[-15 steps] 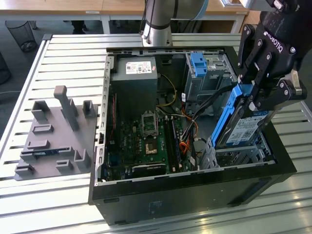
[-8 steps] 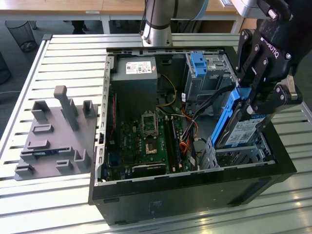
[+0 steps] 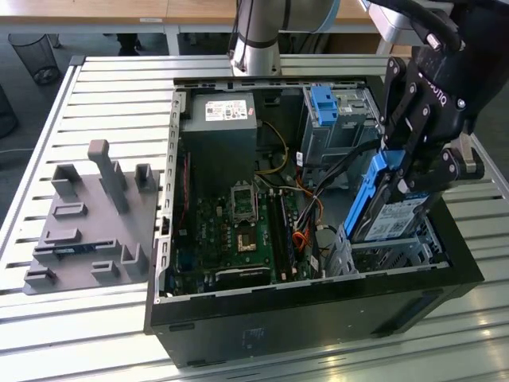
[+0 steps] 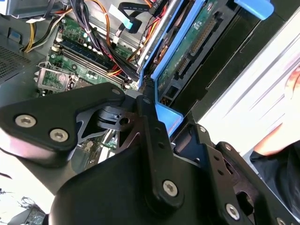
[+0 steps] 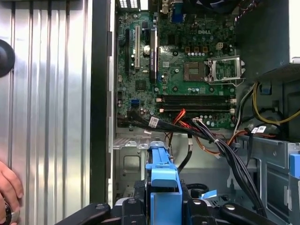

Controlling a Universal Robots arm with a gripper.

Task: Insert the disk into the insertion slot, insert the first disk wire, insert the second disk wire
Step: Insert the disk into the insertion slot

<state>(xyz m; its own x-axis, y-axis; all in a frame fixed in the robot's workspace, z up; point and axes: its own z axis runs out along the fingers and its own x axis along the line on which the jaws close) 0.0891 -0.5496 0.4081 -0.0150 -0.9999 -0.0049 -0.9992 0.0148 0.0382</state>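
In the exterior view my gripper (image 3: 409, 163) is shut on the disk (image 3: 391, 219), a silver drive with a white-and-blue label in a blue caddy. The disk is steeply tilted, its lower end down at the insertion slot (image 3: 390, 253), the low perforated silver cage at the case's near right corner. The second wrist view shows the disk's green underside (image 4: 187, 51) and blue frame between my black fingers (image 4: 145, 110). In the first wrist view the blue caddy (image 5: 161, 176) stands over the silver cage (image 5: 129, 159). Loose black and orange cables (image 3: 310, 215) lie beside the cage.
The open black computer case (image 3: 318, 310) sits on a slatted metal table (image 3: 95, 87). Inside are the motherboard (image 3: 238, 231), a grey power supply (image 3: 219, 127) and a taller cage with a blue tab (image 3: 324, 105). A grey fixture plate (image 3: 87, 215) lies at the exterior view's left. A person's hand (image 5: 7, 187) rests near the case.
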